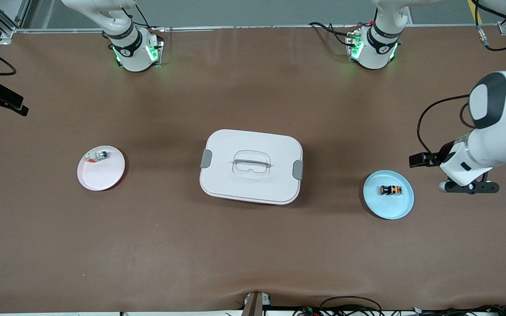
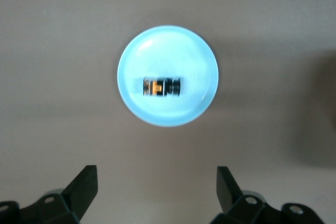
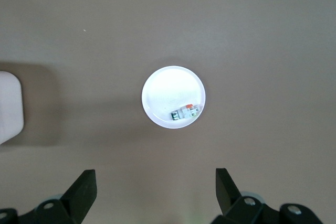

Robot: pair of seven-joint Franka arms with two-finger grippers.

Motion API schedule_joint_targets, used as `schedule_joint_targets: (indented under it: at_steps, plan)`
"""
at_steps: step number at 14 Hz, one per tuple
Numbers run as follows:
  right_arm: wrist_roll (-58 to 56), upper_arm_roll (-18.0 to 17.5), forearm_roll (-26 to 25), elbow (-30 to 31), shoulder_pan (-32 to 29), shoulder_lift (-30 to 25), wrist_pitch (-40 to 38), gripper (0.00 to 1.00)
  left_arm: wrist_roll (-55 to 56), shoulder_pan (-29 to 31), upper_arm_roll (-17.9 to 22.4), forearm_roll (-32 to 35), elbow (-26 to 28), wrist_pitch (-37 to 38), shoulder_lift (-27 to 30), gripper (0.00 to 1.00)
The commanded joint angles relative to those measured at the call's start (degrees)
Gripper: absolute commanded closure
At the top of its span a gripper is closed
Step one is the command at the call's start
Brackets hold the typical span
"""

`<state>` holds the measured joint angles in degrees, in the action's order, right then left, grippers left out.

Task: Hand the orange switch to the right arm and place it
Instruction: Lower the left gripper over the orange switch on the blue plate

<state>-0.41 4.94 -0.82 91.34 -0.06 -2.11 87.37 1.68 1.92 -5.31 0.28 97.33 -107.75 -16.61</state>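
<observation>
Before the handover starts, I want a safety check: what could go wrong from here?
The orange switch is tiny, round and lying on its side on the blue plate, so the open left gripper may roll it or push the plate. Passing so small a part to the right gripper could drop it.

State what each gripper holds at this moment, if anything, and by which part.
Nothing is held. The left gripper and right gripper are both open and empty. The small black-and-orange cylindrical switch lies untouched on the round light-blue plate.
</observation>
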Motion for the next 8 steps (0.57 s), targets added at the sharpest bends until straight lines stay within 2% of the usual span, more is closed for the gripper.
schedule_joint_targets:
  at_steps: [1,4,8]
  plan:
    - [-0.21,-0.20,-1.82,-0.82,0.42,0.18,-0.10,0.00,-0.62,0.19,-0.40,0.78,6.10,-8.49,0.53,0.00]
    - [-0.12,-0.29,-1.64,-1.25,0.59,0.18,-0.18,0.00,-0.71,0.01,-0.40,1.13,11.47,-17.20,-0.53,0.00]
    - [-0.12,-0.29,-0.94,-1.26,0.59,0.09,-0.54,0.00,-0.71,-0.08,-0.40,5.78,12.62,-23.10,-5.79,0.00]
